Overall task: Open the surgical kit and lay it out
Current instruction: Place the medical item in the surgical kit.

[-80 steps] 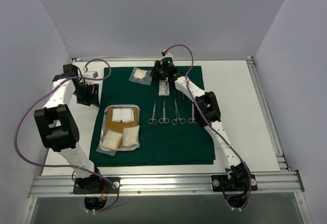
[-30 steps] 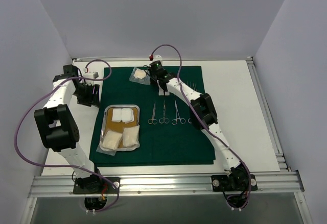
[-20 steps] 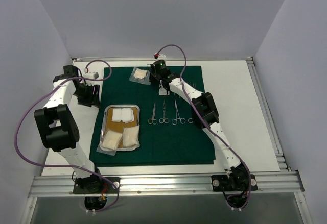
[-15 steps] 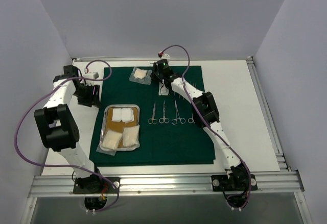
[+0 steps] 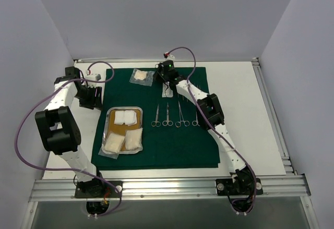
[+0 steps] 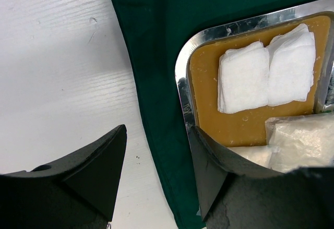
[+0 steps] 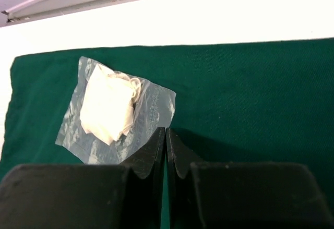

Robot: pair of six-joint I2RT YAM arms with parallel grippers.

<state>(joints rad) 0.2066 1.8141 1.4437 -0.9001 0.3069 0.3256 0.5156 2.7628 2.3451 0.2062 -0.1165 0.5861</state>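
Note:
The dark green drape (image 5: 172, 140) lies spread on the table. On its left stands the steel tray (image 5: 124, 109) with the tan liner (image 5: 116, 130), white gauze pads (image 5: 125, 117) and two gauze packets (image 5: 125, 141). Scissors and forceps (image 5: 167, 117) lie in a row at the middle. A clear gauze packet (image 5: 142, 76) lies at the back. My right gripper (image 5: 160, 75) is shut and empty, its tips (image 7: 166, 133) low over the drape at the near right edge of that packet (image 7: 112, 109). My left gripper (image 5: 93, 97) is open over the drape's left edge (image 6: 156, 145), beside the tray (image 6: 182, 83).
A small pale packet (image 5: 167, 89) lies on the drape under the right arm. Bare white table (image 6: 62, 57) lies left of the drape. Rails (image 5: 167, 60) run along the table's back and right side, and grey walls enclose the cell.
My right gripper swung left toward the back gauze packet, then drew back a little to the right. The packet shifted slightly. The left arm has not moved.

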